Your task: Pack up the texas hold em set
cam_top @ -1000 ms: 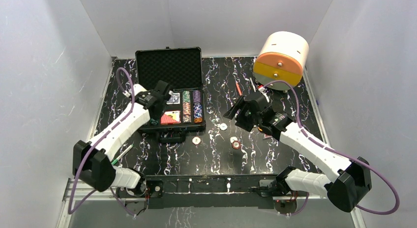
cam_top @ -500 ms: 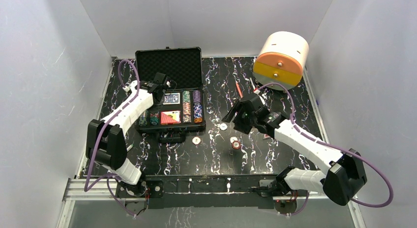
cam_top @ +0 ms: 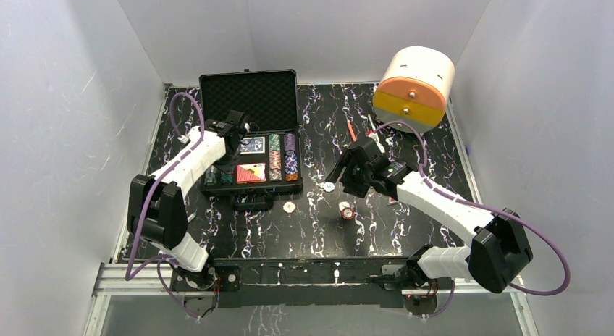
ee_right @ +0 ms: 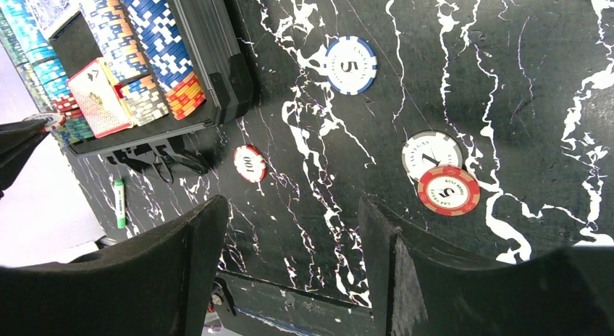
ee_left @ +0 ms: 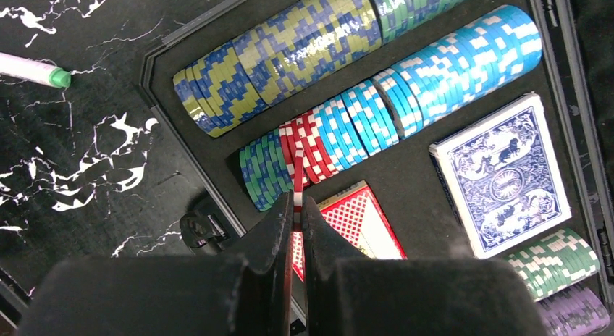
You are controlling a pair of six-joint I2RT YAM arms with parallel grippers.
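Observation:
The black case (cam_top: 250, 97) lies open at the back left, with rows of striped chips (ee_left: 427, 64), a blue deck (ee_left: 503, 184) and a red deck (ee_left: 358, 224) in its foam. My left gripper (ee_left: 297, 206) is shut on a red-and-white chip (ee_left: 297, 182), held on edge just above the red chips in the case's left row; it also shows in the top view (cam_top: 230, 142). My right gripper (ee_right: 293, 206) is open and empty over the table, also in the top view (cam_top: 346, 169). Loose on the table lie a blue-and-white chip (ee_right: 351, 64), a red 100 chip (ee_right: 250, 163), a grey chip (ee_right: 432, 153) and a red 5 chip (ee_right: 448, 190).
A big white-and-orange cylinder (cam_top: 414, 86) stands at the back right. Thin pens (cam_top: 351, 129) lie in front of it. A green-capped pen (ee_left: 32, 69) lies left of the case. The case handle (ee_right: 156, 162) juts toward the near edge. Grey walls close in three sides.
My left gripper has turned and come down a little over the case's left chip rows. My right gripper has come down a little.

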